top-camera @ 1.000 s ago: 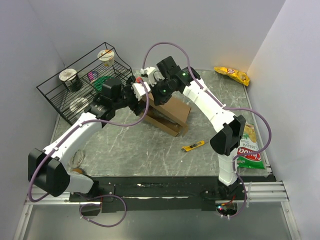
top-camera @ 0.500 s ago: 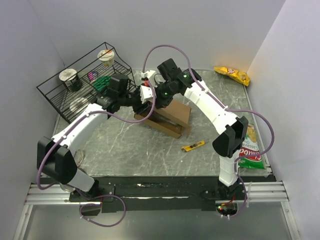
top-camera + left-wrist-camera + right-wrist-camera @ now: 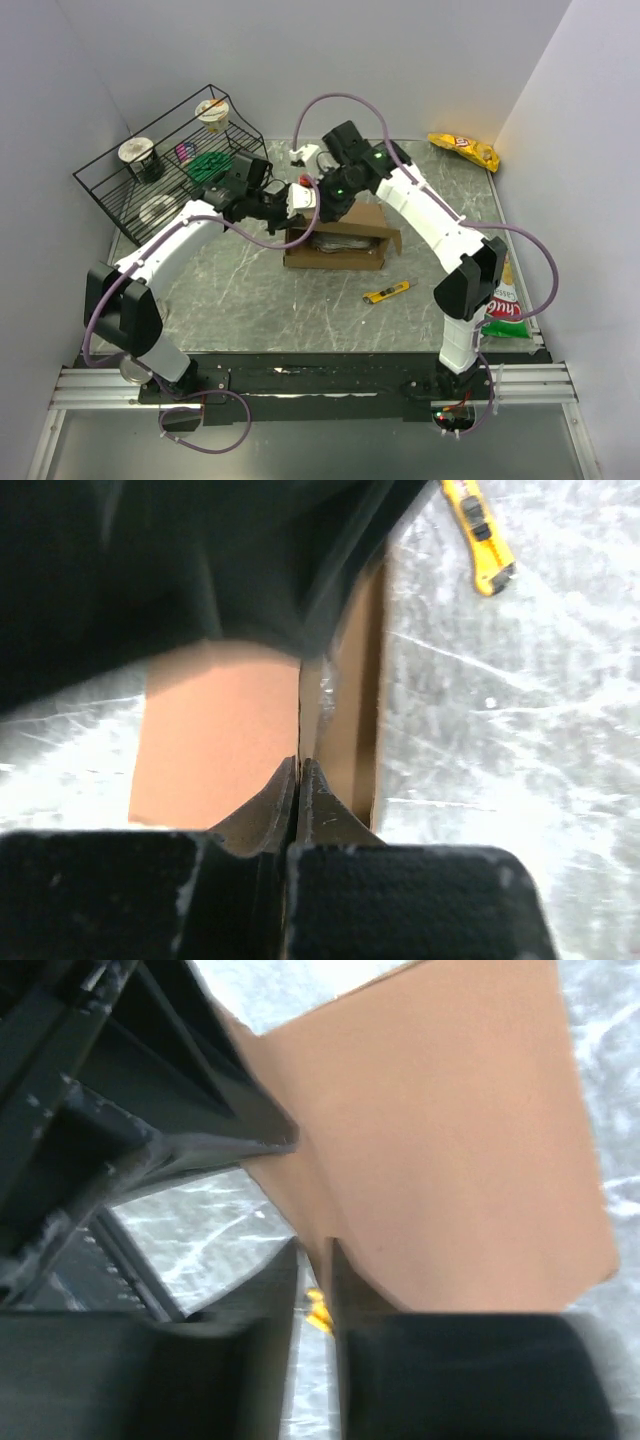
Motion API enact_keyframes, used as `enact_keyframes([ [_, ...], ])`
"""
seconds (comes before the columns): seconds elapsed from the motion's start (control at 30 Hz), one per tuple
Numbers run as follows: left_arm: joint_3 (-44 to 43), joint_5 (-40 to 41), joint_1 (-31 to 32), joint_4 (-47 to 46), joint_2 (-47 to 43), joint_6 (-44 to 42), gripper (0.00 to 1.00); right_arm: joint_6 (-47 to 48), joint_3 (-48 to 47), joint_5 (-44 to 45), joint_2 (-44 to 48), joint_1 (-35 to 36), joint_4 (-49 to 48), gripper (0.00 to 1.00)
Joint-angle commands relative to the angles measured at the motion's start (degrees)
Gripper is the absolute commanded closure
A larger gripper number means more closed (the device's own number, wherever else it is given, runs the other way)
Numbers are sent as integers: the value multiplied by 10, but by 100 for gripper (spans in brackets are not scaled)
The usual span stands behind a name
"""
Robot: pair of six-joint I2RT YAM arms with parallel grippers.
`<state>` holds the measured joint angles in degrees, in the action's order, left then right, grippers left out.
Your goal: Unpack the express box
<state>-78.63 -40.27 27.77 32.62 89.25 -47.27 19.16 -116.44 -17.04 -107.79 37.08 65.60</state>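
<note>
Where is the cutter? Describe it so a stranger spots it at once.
On the grey marbled table, find the open brown express box at the middle. Just nearer the arm bases than the box's right end lies the cutter. It is a slim yellow-and-black stick, unlike the crinkled yellow snack bag in the far right corner.

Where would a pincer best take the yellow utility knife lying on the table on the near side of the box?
Mid-body, from straight above, with the fingers closing across its narrow width. The utility knife lies flat on the table. It is long, slim and slanted, and sits apart from the express box, so both long sides look free.
</note>
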Motion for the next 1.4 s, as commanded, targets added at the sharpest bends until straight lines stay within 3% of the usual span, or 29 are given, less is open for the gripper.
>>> enact_keyframes([
  [0.0, -24, -30, -3, 29, 12, 67, 99, 12, -13, 16, 89, -42, -35, 56],
  [0.13, -38, -64, -12, 6, 42, 236, 99, 75, 68, -32, 189, -46, -118, 53],
  [0.27, -64, -126, -39, -4, 81, 345, 99, 176, 271, -81, 325, -13, -225, 52],
  [0.43, -132, -266, -98, -54, 128, 506, 98, 263, 405, -65, 375, 14, -261, 57],
  [0.6, -141, -321, -120, -92, 144, 570, 97, 321, 465, -5, 356, 14, -309, 61],
  [0.73, -125, -350, -127, -126, 149, 606, 97, 362, 519, 66, 315, 12, -402, 64],
  [0.93, -143, -398, -137, -129, 192, 634, 96, 387, 494, 54, 229, -8, -448, 64],
  [1.0, -144, -400, -143, -142, 203, 650, 94, 411, 491, 31, 211, -12, -443, 61],
  [1.13, -157, -401, -151, -160, 224, 671, 94, 486, 498, -38, 190, -37, -421, 44],
  [1.23, -165, -398, -154, -165, 234, 677, 94, 512, 496, -68, 181, -50, -395, 36],
  [1.37, -162, -402, -156, -182, 240, 695, 93, 521, 510, -51, 157, -53, -431, 34],
])
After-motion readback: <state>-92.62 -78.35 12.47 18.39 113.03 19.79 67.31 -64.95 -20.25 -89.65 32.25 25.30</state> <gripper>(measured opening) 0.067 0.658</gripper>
